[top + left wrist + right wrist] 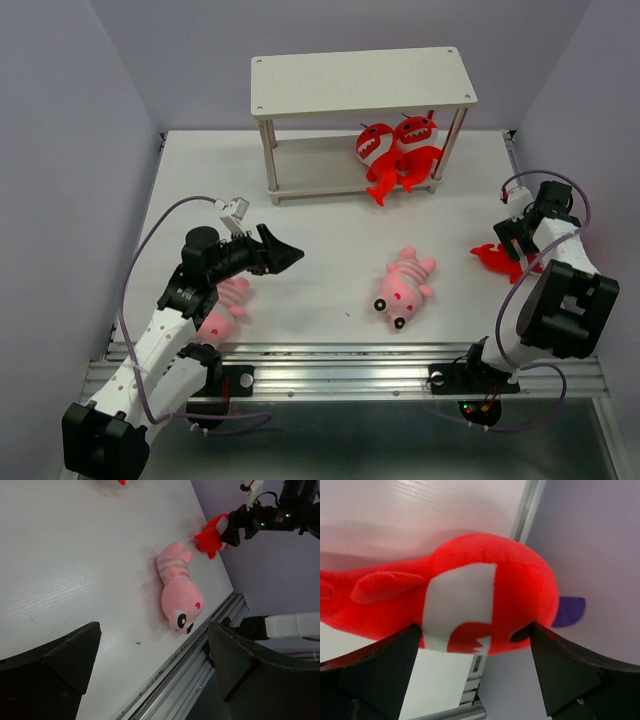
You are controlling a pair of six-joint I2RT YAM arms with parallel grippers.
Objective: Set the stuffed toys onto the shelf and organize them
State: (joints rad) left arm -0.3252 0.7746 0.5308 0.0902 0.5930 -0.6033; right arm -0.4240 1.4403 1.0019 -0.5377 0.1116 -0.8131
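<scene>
**The right gripper (474,630) spread around a red monster (470,580)**

Its fingers stand wide apart, and the soft plush red monster, with a white patch, lies between them at the right edge of the surface (320,240). My left gripper (152,625) is also apart; a pink striped toy (177,592) lies beyond it. Two more red monsters (400,150) sit on the lower board of the shelf (360,85).

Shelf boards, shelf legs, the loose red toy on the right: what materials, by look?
Shelf boards: pale, matte, faintly lined surface; looks like whitewashed wood, possibly laminate.
Shelf legs: thin, smooth, light-coloured rods; probably metal, though painted wood can't be ruled out.
Red toy: soft plush fabric, with a fuzzy nap, a rounded stuffed shape and white fabric patches.
</scene>
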